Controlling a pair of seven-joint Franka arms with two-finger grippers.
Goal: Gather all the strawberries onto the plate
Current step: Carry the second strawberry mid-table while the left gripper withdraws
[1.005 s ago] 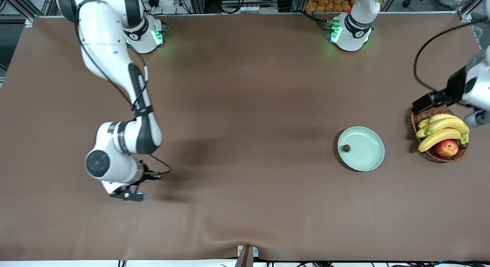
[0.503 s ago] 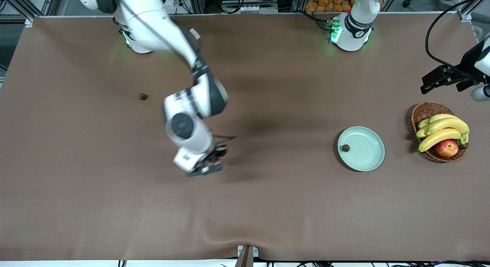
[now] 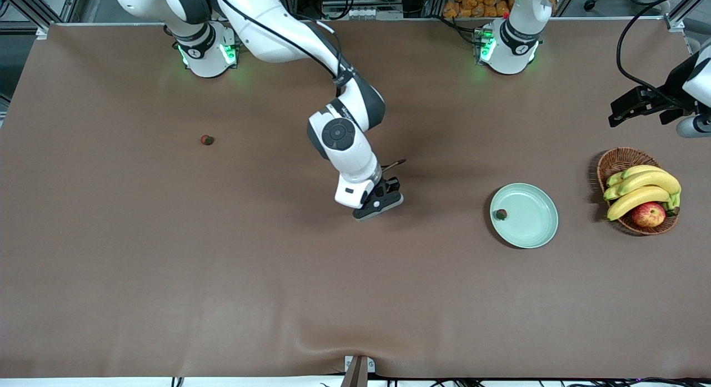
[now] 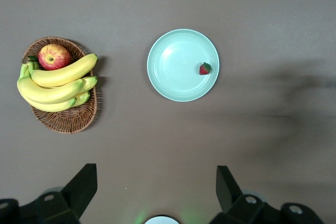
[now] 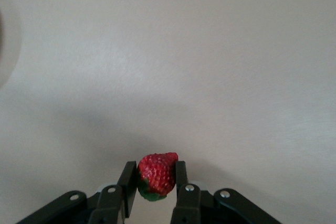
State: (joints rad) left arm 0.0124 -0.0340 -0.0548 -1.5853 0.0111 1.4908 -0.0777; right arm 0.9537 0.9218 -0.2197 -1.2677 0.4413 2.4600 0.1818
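Note:
My right gripper [image 3: 382, 202] hangs over the middle of the table, between the loose berry and the plate, shut on a red strawberry [image 5: 156, 174] with a green cap. In the right wrist view the gripper [image 5: 156, 170] has the berry pinched between both fingers. The pale mint-green plate [image 3: 536, 223] holds one strawberry [image 3: 501, 214] by its rim, and the left wrist view shows that plate [image 4: 176, 64] and berry [image 4: 205, 68] from high above. Another strawberry [image 3: 207, 140] lies on the cloth toward the right arm's end. My left gripper [image 3: 630, 108] waits open and empty [image 4: 156, 179] in the air over the table's left-arm end.
A brown wicker basket [image 3: 615, 162] with bananas [image 3: 644, 182] and a red-yellow apple [image 3: 648, 214] stands beside the plate at the left arm's end, also in the left wrist view [image 4: 65, 121]. The brown cloth has a ripple by the front edge [image 3: 333, 337].
My right arm has swung from the right arm's end of the table to the middle with the strawberry in its grip, uncovering the loose berry. The left gripper has drawn up and away from the basket.

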